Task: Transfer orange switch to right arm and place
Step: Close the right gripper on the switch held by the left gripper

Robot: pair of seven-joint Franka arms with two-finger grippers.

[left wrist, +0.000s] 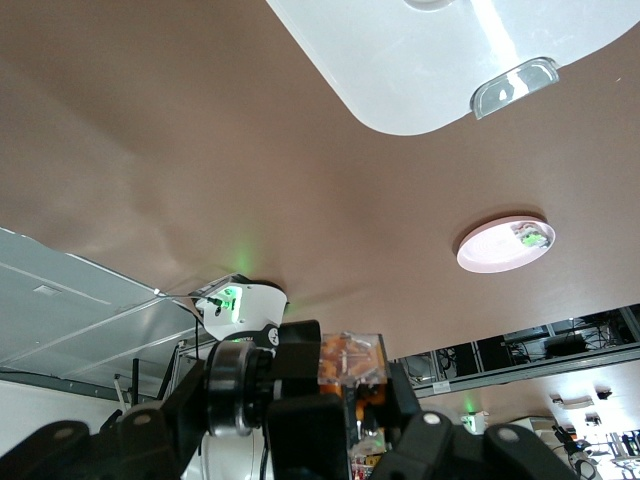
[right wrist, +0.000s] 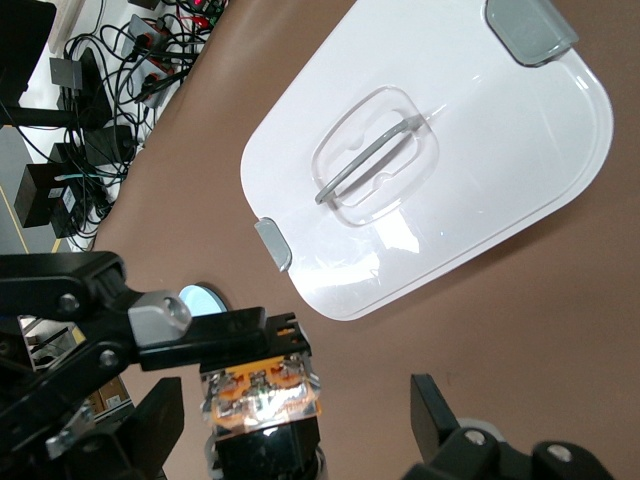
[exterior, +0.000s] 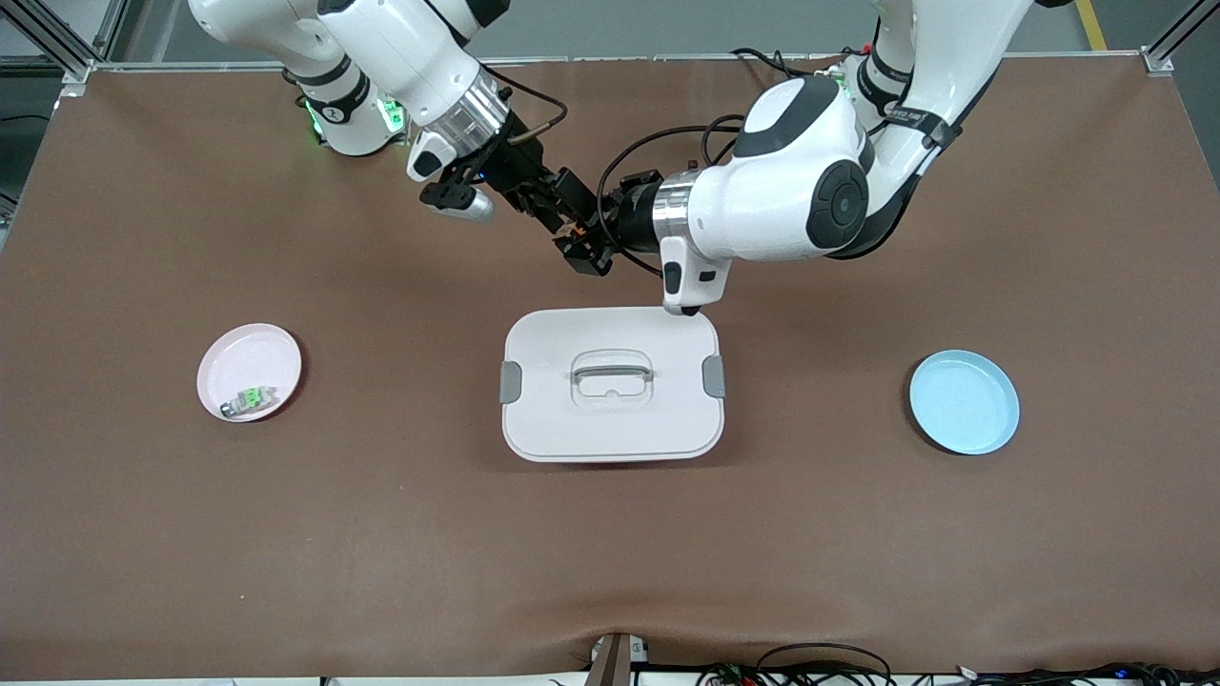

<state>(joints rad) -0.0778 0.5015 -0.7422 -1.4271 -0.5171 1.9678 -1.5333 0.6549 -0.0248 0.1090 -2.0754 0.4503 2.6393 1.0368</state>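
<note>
The left gripper (exterior: pixel 583 250) pinches the orange switch (right wrist: pixel 262 392) in the air above bare table just past the white lidded box (exterior: pixel 610 383), toward the robots' bases; holding it aloft there presents it for a mid-air handover; the right gripper (exterior: pixel 562 205) hangs close beside it with its fingers (right wrist: pixel 430 410) spread, one showing to the side of the part, apparently ready to take it; the switch's orange face points toward the right wrist camera; its long axis cannot be told; the pink plate (exterior: pixel 249 371) already holds a green switch (exterior: pixel 250 399); the blue plate (exterior: pixel 964 401) lies toward the left arm's end.
</note>
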